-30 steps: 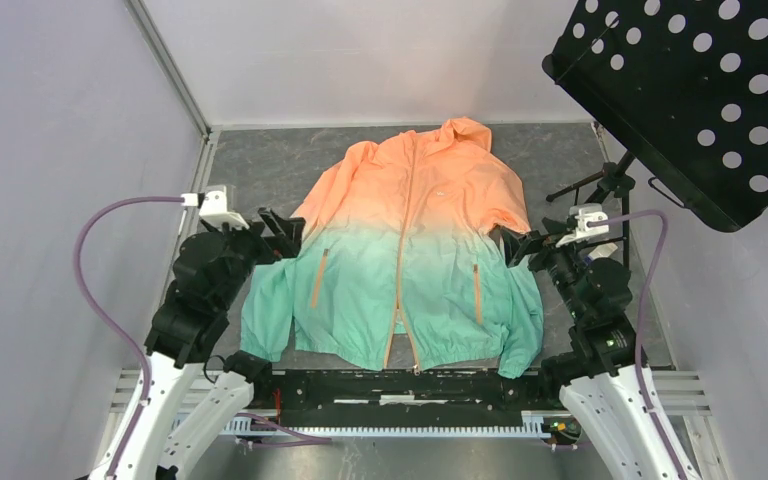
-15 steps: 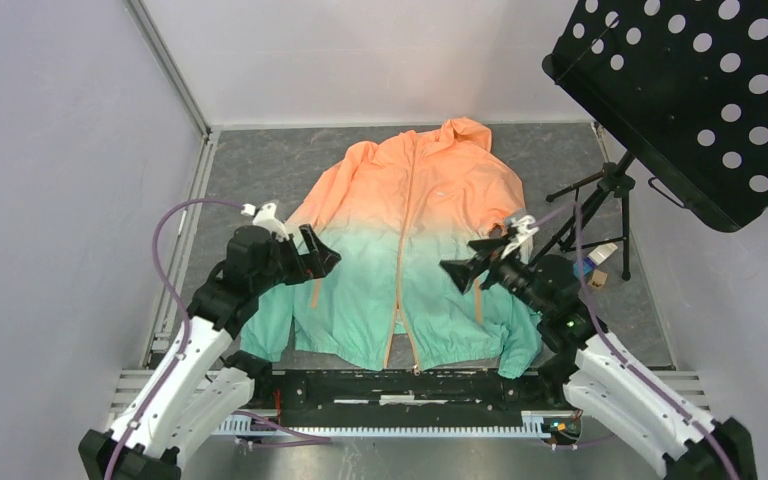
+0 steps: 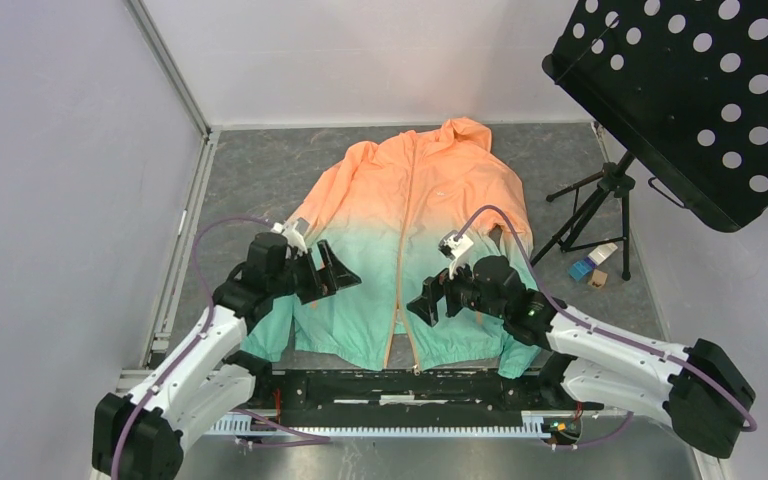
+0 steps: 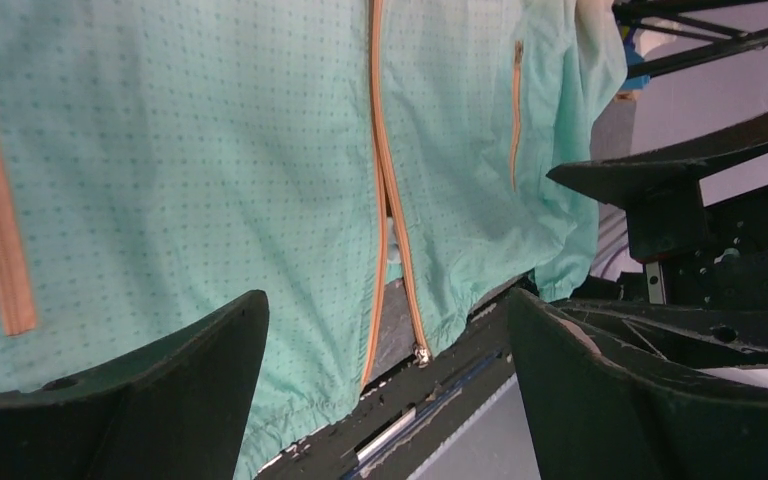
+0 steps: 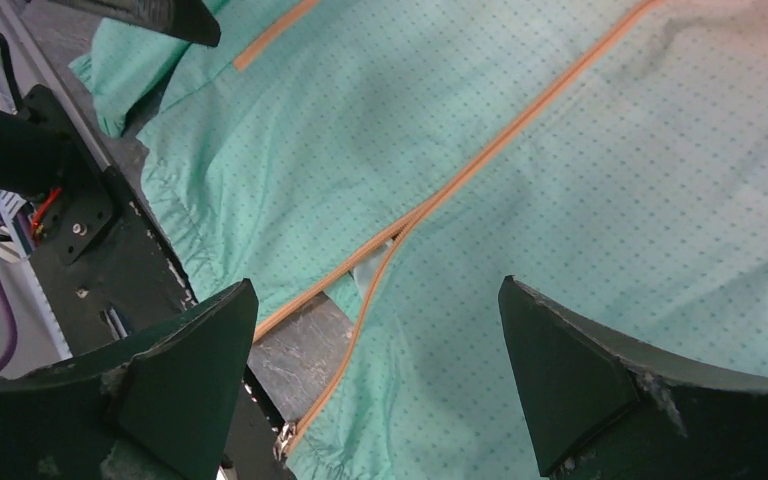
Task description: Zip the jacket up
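Observation:
The jacket [image 3: 400, 200] lies flat on the grey table, orange at the top and mint green below. Its orange centre zipper [image 3: 401, 270] is undone, its edges lying together higher up and apart near the hem, with the metal slider [image 4: 421, 352] [image 5: 285, 438] at the hem's bottom edge. My left gripper [image 3: 345, 272] [image 4: 385, 300] hovers open over the green lower left panel, holding nothing. My right gripper [image 3: 428, 298] [image 5: 376, 284] hovers open over the lower right panel, close to the zipper's split, also with nothing in it. The two grippers face each other across the zipper.
A black perforated music stand plate [image 3: 690, 90] overhangs the back right, its tripod [image 3: 590, 205] standing beside the jacket's right sleeve. Small boxes [image 3: 590, 268] lie by the tripod. A black rail [image 3: 400, 385] runs along the near edge just below the hem.
Both arms have swung inward from the jacket's sleeves to above its green lower front, on either side of the centre zipper. Both grippers stayed open.

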Robot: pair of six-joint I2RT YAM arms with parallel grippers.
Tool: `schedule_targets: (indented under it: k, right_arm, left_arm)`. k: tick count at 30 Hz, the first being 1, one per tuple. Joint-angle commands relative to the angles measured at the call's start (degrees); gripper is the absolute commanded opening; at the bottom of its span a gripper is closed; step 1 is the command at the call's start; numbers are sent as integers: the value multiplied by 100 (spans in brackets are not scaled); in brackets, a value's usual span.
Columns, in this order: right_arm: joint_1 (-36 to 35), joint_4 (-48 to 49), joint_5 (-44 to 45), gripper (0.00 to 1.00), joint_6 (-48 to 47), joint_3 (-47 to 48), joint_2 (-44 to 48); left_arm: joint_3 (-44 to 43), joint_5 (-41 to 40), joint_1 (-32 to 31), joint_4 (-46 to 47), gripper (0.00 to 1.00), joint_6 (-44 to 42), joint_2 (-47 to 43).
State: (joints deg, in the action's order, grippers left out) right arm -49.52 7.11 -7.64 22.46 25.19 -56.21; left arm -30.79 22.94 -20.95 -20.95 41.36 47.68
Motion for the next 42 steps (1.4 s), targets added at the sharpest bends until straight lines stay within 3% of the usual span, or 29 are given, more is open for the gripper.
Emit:
schedule_targets:
  k: [1, 4, 7, 12, 17, 21, 23, 26, 29, 31, 33, 42]
  right_arm:
    - [-13, -237, 257, 97, -67, -6, 79]
    - [50, -39, -79, 98, 237, -145, -141]
    - [193, 463, -557, 96, 740, -438, -346]
    - [584, 938, -1063, 69, 1195, -829, -419]
    - [590, 241, -1233, 58, 625, -576, -489]
    - [592, -27, -1330, 59, 272, -557, -404]
    - [563, -41, -1345, 73, 120, -583, -344]
    - [219, -530, -630, 87, -287, -261, -325]
    - [-268, -1287, 521, 89, -544, 206, -376]
    - [-547, -1626, 1250, 89, -604, 469, -467]
    - [-871, -1857, 1952, 89, -615, 724, -636]
    - [-1880, -2667, 3267, 74, -190, 1948, -2121]
  left_arm:
    - [333, 1051, -1, 995, 90, 630, 273]
    - [467, 1168, -249, 1416, 86, 759, 543]
    - [367, 779, -716, 1462, 85, 677, 845]
    - [-98, 521, -1423, 1507, 77, 435, 1799]
    - [-243, 469, -1973, 2360, 61, 843, 2662]
    - [-274, 276, -2362, 2822, 52, 1207, 3034]
    - [-184, 141, -2472, 3014, 51, 1356, 3066]
    - [-57, 11, -2492, 3124, 51, 1461, 3056]
    - [89, -181, -2493, 3106, 51, 1524, 2896]
    - [287, -391, -2484, 3095, 51, 1576, 2601]
    - [545, -694, -2484, 2988, 58, 1634, 2142]
    - [1310, -1811, -2414, 2139, 80, 1980, 259]
